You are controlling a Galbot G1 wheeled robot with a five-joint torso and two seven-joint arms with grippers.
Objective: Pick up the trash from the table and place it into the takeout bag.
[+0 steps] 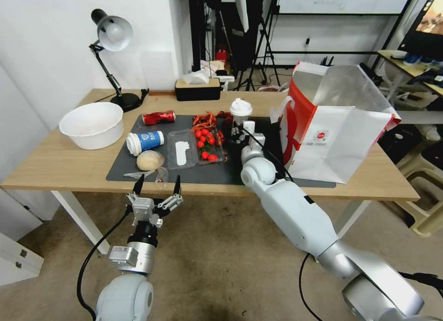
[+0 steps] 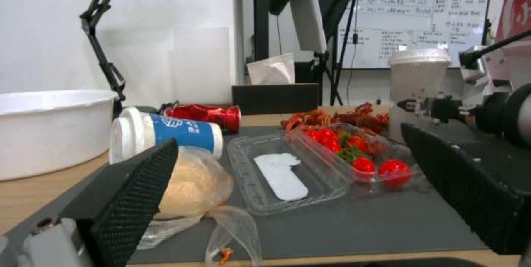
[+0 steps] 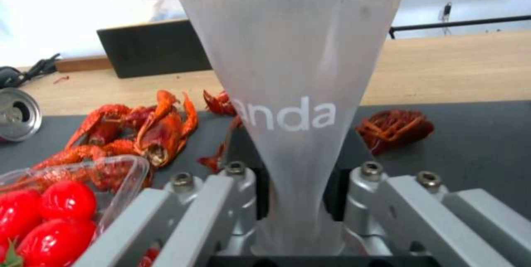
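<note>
One clear plastic cup (image 1: 241, 111), one paper cup (image 1: 145, 142), one red can (image 1: 158, 117) and one wrapped lump (image 1: 150, 160) sit on the desk (image 1: 55, 166). The right tool (image 1: 240, 129) clamps the clear cup's base beside the takeout bag (image 1: 337, 127). The left tool (image 1: 157, 186) hovers wide apart just off the desk's near edge, near the lump.

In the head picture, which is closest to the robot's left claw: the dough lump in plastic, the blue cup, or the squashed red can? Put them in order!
From the left gripper, at the table's near edge:
1. Wrapped lump, just beyond it on the mat.
2. Blue paper cup, lying behind the lump.
3. Crushed red can, at the mat's far edge.
</note>
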